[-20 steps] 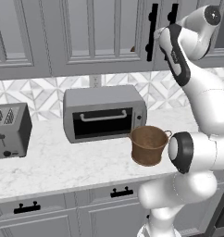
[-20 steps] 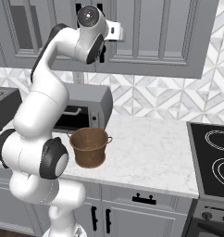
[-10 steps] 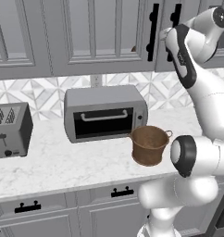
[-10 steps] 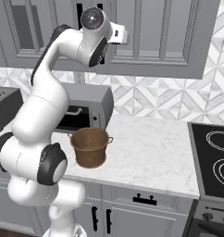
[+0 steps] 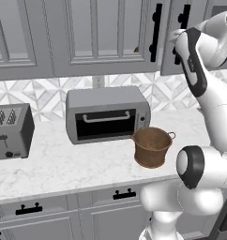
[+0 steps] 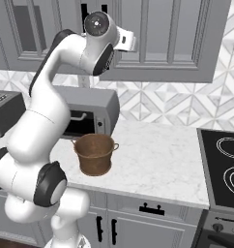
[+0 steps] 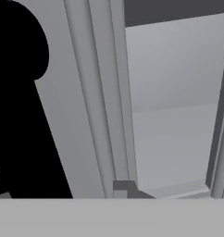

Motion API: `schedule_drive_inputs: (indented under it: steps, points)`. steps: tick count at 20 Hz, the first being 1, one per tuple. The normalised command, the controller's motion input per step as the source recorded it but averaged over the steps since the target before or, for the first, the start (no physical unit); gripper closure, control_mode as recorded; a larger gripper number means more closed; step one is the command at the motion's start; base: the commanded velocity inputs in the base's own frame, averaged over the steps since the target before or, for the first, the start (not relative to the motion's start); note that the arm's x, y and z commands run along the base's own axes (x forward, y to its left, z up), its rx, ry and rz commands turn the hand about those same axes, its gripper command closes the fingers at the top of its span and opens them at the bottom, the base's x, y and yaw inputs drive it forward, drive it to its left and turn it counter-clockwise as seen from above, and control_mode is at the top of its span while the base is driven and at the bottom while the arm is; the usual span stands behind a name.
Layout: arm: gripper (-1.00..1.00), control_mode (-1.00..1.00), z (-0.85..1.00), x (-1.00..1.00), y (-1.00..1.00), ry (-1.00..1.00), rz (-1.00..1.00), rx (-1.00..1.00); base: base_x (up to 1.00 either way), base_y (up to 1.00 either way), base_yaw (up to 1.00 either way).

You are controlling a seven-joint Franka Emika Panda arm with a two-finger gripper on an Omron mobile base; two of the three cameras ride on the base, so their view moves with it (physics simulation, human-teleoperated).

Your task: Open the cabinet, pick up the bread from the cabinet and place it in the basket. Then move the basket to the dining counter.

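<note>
Cabinet (image 5: 115,33) door barely ajar, gripper state can't be told, up near black handle (image 5: 183,18); arm should swing door wider before reaching in; basket (image 5: 152,146) waits on counter (image 5: 49,168)

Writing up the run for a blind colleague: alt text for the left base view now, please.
The white arm reaches up to the grey wall cabinet, whose right door stands slightly ajar. Below on the marble counter a brown basket sits in front of a grey toaster oven, with a toaster at the left.
</note>
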Motion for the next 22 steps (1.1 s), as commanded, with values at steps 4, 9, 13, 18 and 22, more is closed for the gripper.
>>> schedule_drive_inputs:
  steps: [4,9,13,18,22]
  points:
    - [1.0,-1.0,0.0,-0.4,-1.0,0.0,0.0,0.08,0.0,0.0,0.0]
    - [1.0,-1.0,0.0,-0.4,-1.0,-0.02,0.03,0.1,0.0,0.0,0.0]
    - [1.0,-1.0,0.0,-0.48,-1.0,-0.09,0.13,0.1,0.0,0.0,0.0]
    - [1.0,-1.0,0.0,-0.54,-1.0,-0.12,0.13,0.08,0.0,0.0,0.0]
    - [1.0,-1.0,0.0,-0.55,-1.0,-0.09,0.09,0.06,0.0,0.0,0.0]
